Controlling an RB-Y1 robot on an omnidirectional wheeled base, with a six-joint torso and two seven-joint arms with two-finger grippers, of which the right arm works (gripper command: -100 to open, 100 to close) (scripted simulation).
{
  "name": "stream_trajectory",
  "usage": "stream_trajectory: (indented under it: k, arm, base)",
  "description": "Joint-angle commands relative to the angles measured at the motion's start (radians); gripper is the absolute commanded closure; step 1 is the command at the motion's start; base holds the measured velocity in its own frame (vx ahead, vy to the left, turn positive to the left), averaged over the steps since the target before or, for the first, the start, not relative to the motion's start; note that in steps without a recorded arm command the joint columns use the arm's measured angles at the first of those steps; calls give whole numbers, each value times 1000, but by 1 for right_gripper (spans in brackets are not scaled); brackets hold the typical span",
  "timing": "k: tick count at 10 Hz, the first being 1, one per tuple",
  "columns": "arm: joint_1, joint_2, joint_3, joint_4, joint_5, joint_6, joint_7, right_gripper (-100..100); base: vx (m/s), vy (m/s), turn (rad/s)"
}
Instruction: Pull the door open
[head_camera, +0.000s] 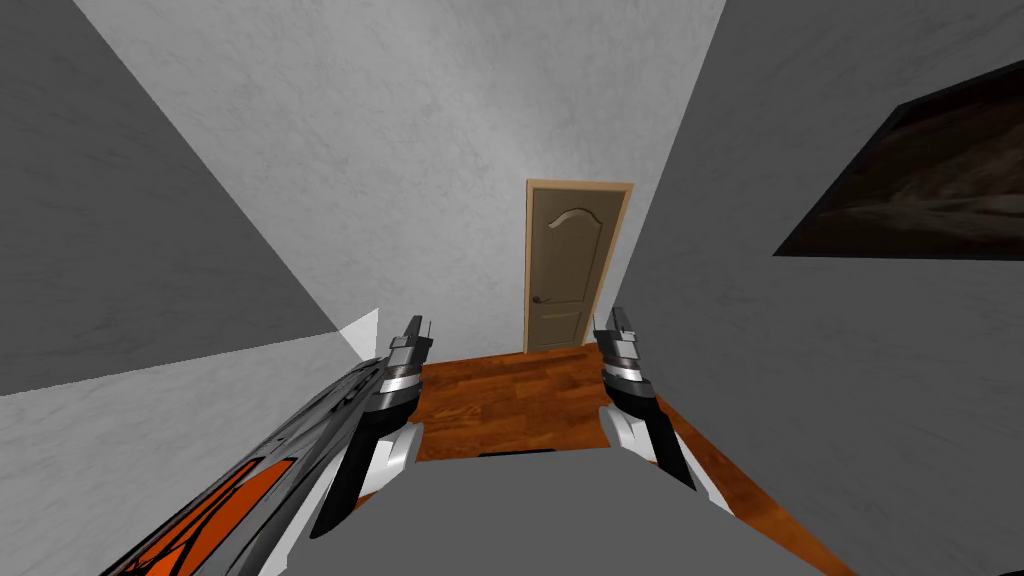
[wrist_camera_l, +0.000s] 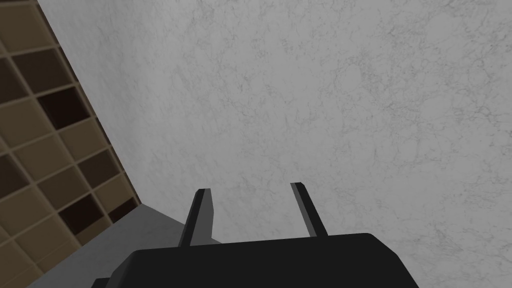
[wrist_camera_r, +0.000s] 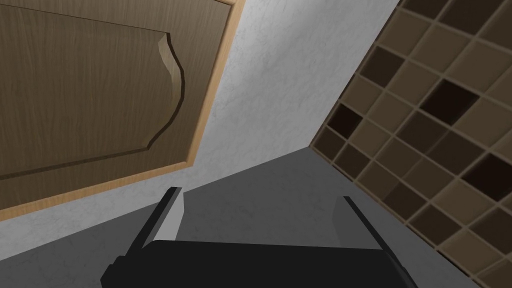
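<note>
"Brown panelled door (head_camera: 570, 265) at the far end of the corridor, shut flush in its tan frame. Is that the one to pull?"

"Yes. Its dark handle (head_camera: 540, 298) is on the door's left edge, about halfway up. A stretch of reddish wooden floor (head_camera: 510, 390) lies between the door and us."

"So nothing is done yet?"

"I'd say not. Both arms are raised in front of the chest, well apart from the door. The left gripper (head_camera: 420, 322) has its fingers parted with nothing between them. The right gripper (head_camera: 618, 315) is spread wider, also empty, and its wrist view looks up along the door's arched upper panel."

"What's left, then?"

"Nearly everything, by my reckoning: get close, take the handle, then draw the door towards us."
</note>
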Motion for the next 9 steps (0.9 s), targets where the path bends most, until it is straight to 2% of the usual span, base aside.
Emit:
stream_trajectory:
  k: [1, 4, 5, 9]
  arm:
    - [-18, -8, -3, 46, 7, -9, -11, -100]
    - [-56, -21, -6, 128, 24, -15, -32, -100]
    - [-56, -21, -6, 131, 24, -15, -32, -100]
    - [-115, -40, -11, 253, 50, -24, -64, -100]
  base:
    - [89, -6, -1]
    - [99, -17, 3]
    - [62, -7, -2]
    - [83, -11, 2]
